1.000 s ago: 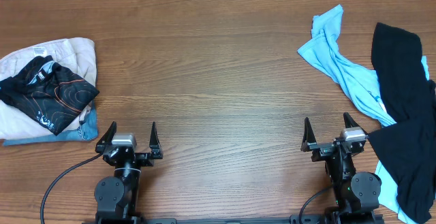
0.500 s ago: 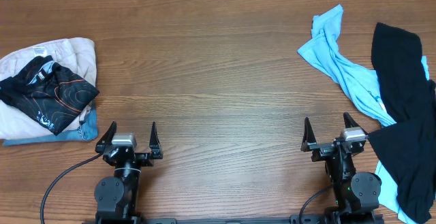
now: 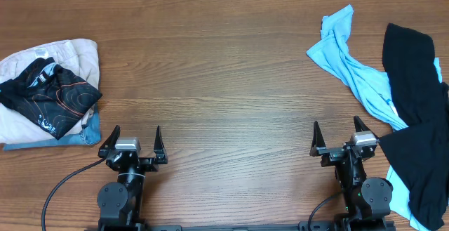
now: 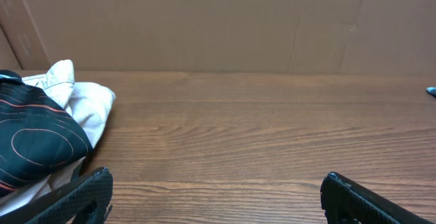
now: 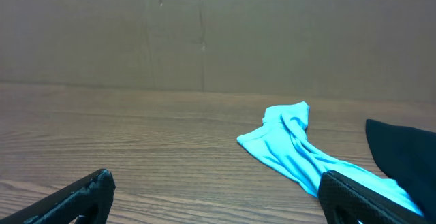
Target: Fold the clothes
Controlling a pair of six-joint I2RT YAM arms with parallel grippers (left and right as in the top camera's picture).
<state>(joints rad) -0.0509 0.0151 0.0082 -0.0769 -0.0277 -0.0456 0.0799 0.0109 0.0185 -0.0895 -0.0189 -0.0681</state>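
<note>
Jersey (image 3: 52, 97), in the overhead view, lies bunched at the left edge of the frame on top of a white garment (image 3: 74, 55), its orange lines and white logos showing. The left gripper (image 3: 137, 134) stands at the lower left, just right of that pile and not touching it, with its fingers spread wide and nothing between them. The right gripper (image 3: 336, 127) stands at the lower right, equally wide and empty, just left of a black garment (image 3: 414, 119) that lies over a blue shirt (image 3: 351, 69) at the right. The table (image 3: 224, 69) between the two piles is bare wood. Nothing has moved over the last second: both arms and every cloth sit exactly as they did. My reading is that the fold has not started, and the jersey first has to be lifted off its pile and spread flat in the middle.

From the left wrist, the jersey (image 4: 34, 142) fills the lower left corner, resting against the white garment (image 4: 82, 105). The left gripper (image 4: 214, 180) shows only its two fingertips at the bottom corners, far apart, with open table (image 4: 238, 115) between them and a cardboard wall (image 4: 204, 20) behind.

From the right wrist, the jersey is out of view. The right gripper (image 5: 216, 180) has its tips just as far apart at the bottom, holding nothing. The blue shirt (image 5: 293, 142) trails towards the lower right, and the black garment (image 5: 402, 142) sits at the right edge.
</note>
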